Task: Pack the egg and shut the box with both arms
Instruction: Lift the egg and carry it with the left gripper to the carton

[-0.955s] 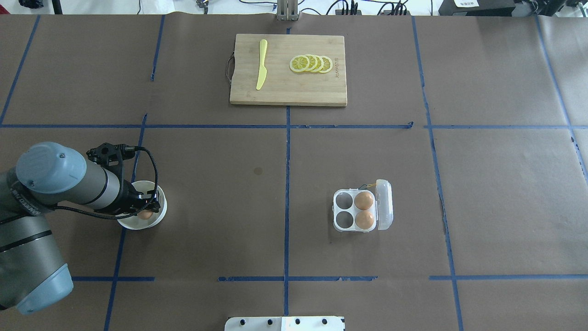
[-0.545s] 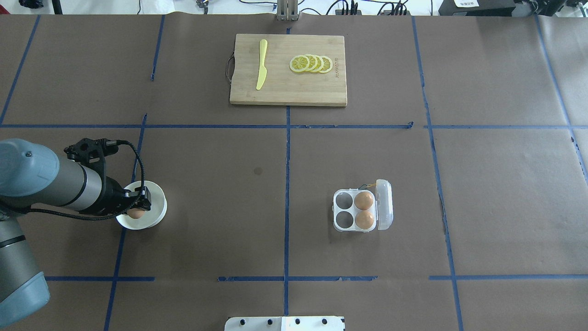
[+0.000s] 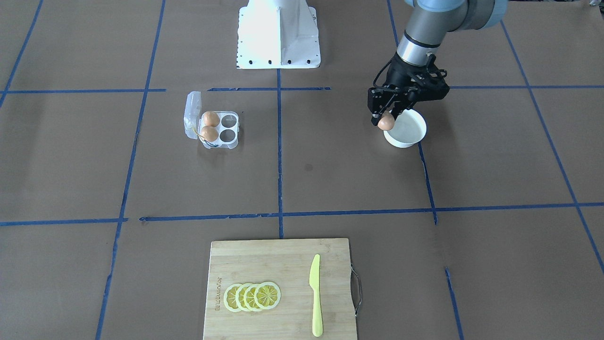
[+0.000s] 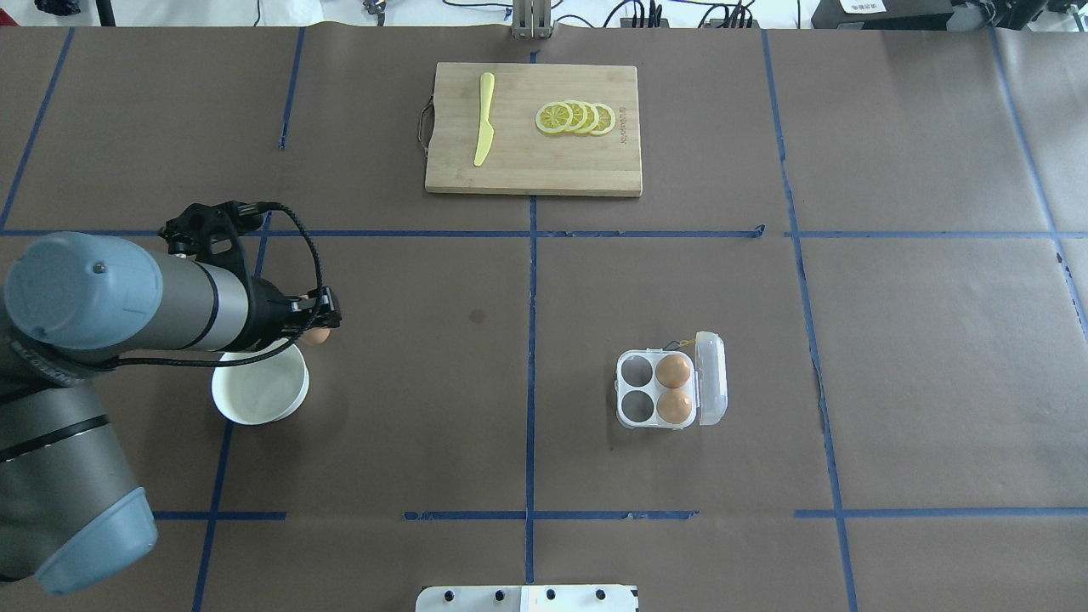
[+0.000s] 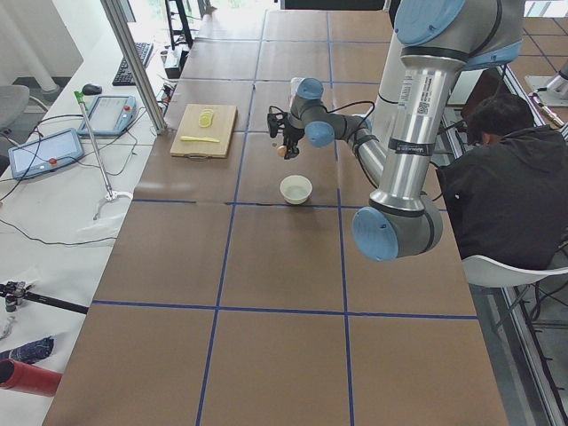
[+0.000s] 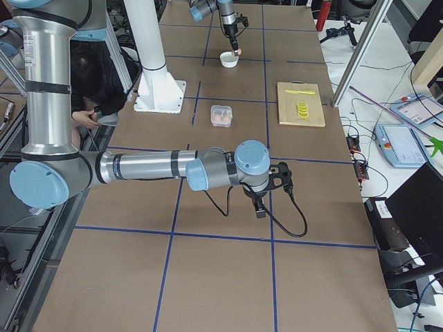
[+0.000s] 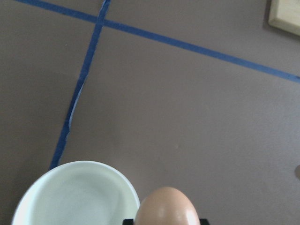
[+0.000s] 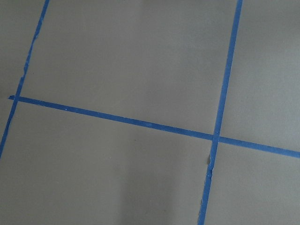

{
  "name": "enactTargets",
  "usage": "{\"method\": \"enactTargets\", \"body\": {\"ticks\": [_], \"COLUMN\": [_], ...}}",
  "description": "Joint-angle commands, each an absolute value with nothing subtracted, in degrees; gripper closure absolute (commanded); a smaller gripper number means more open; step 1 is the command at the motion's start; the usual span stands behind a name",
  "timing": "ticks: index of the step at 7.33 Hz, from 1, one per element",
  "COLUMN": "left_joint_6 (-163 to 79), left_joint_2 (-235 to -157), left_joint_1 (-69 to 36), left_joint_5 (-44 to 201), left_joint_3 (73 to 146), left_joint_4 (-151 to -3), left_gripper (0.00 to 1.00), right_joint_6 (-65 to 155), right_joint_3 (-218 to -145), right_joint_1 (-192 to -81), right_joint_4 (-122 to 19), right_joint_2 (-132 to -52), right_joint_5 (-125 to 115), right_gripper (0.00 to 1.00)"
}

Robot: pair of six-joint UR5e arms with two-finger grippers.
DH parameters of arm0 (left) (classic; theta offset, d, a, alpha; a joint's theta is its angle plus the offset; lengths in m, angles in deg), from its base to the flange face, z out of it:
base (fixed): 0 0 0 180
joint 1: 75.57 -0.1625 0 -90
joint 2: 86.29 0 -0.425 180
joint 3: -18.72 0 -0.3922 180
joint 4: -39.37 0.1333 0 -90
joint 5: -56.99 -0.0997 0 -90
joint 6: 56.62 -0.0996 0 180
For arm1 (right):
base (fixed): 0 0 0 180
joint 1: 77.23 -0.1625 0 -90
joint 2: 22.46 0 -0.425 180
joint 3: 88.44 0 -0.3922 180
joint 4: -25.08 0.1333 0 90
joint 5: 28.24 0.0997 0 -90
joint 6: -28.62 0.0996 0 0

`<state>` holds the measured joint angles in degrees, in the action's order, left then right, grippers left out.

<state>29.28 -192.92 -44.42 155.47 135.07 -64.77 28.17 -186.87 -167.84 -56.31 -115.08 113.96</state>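
Observation:
My left gripper (image 4: 320, 326) is shut on a tan-brown egg (image 4: 316, 336) and holds it in the air just past the far rim of the white bowl (image 4: 255, 416). The front-facing view shows the egg (image 3: 386, 123) hanging beside the bowl (image 3: 409, 137), and it fills the bottom of the left wrist view (image 7: 167, 209). The clear egg box (image 4: 636, 408) lies open at centre right with its lid (image 4: 711, 379) folded out. It holds two brown eggs (image 4: 674, 371) and two empty cells. My right gripper (image 6: 261, 211) shows only in the exterior right view, low over bare table, and I cannot tell whether it is open or shut.
A wooden cutting board (image 4: 595, 161) with lemon slices (image 4: 575, 117) and a yellow knife (image 4: 484, 119) lies at the far middle. The white pedestal base (image 3: 278, 33) stands at the robot's edge. A seated person (image 5: 506, 177) is behind the robot.
My left gripper has lifted the egg out of the white bowl and carried it up and toward the far side, slightly right. The box has not moved.

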Motion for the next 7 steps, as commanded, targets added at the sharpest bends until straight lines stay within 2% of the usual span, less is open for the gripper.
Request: {"method": "enactTargets", "body": {"ticks": [1, 3, 5, 7], "left_joint_6": [35.82, 39.1, 33.52, 22.1], "left_joint_2": [-205.17, -207.05, -213.78, -216.53], "left_joint_1": [-51.89, -58.84, -62.65, -62.65], "left_joint_5": [144.49, 134.56, 131.0, 131.08], "left_joint_3": [128.79, 121.59, 113.08, 109.71], "left_joint_4": [-67.56, -87.35, -90.79, -93.42], "left_gripper": [1.0, 1.0, 1.0, 1.0], "right_joint_6": [28.18, 28.18, 28.18, 28.18], "right_joint_3": [-186.97, -186.88, -186.88, -186.79], "right_joint_1": [-167.84, -167.84, -167.84, -167.84], "right_joint_4": [-56.31, -56.39, -56.4, -56.48], "right_joint_2": [-115.01, -115.01, -115.19, -115.36], "right_joint_5": [114.06, 114.15, 114.84, 114.94], "right_gripper": [0.0, 0.0, 0.0, 0.0]}}
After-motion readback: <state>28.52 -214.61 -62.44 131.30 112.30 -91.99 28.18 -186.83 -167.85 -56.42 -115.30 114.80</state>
